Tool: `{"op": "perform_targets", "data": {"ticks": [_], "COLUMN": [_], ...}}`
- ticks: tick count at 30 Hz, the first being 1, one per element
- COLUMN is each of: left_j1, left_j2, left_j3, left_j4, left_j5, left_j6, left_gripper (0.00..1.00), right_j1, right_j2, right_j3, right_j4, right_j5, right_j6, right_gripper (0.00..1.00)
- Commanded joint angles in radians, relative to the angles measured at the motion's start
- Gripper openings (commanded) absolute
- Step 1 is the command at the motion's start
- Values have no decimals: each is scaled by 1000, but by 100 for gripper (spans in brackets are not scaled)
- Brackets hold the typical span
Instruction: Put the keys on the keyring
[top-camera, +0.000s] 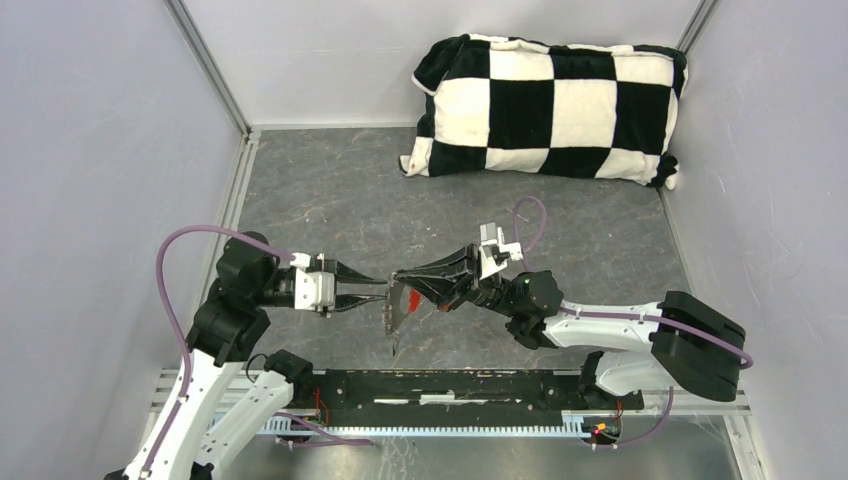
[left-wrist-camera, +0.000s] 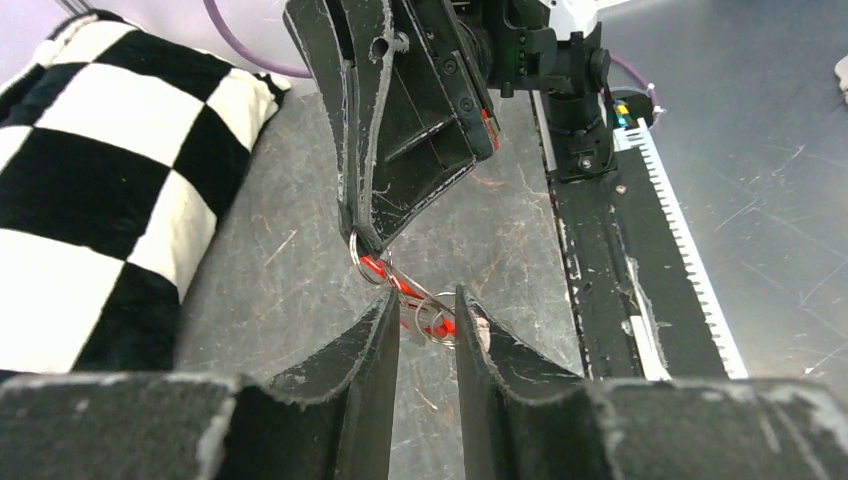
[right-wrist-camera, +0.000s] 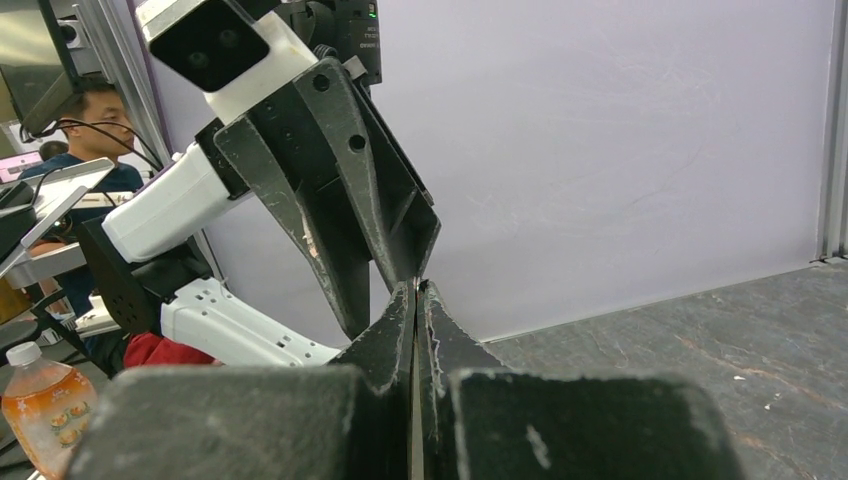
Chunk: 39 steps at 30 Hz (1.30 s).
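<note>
Watching for: the keyring of thin silver rings and flat red oval fob (left-wrist-camera: 378, 268) twisting out of my pinch if the left fingers nudge it sideways. It hangs in mid-air between the arms, so a slip would drop it onto the grey table (top-camera: 330, 200).
Right gripper (left-wrist-camera: 362, 238): black jaws pressed together, clamped on the keyring's top ring.
Left gripper (left-wrist-camera: 427, 305): jaws a narrow gap apart with a lower silver ring just beyond the fingertips; I cannot tell if they touch it.
Keys: too small for me to pick out among the rings.
</note>
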Motion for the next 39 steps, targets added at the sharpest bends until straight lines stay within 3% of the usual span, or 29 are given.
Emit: {"op": "perform_targets", "data": {"ticks": [1, 8, 15, 21, 34, 39], "left_j1": [-1, -2, -1, -1, -1, -1], "left_j2": [22, 36, 18, 6, -15, -15], "left_j3": [13, 16, -14, -52, -63, -83], "left_j4": [64, 27, -118, -93, -75, -3], "left_j5": [28, 31, -5, 15, -15, -18], "left_j6": [-149, -127, 69, 50, 100, 15], "left_gripper": [34, 33, 29, 33, 32, 35], "right_j1": [4, 4, 5, 5, 4, 4], "right_j2": [-25, -14, 2, 20, 55, 71], "right_j3": [7, 13, 34, 52, 65, 70], "right_j4": [92, 91, 116, 118, 150, 159], "right_j5": [-18, -48, -83, -98, -130, -136], "right_j6": [-9, 1, 26, 41, 87, 99], "right_gripper": [1, 1, 1, 1, 1, 1]}}
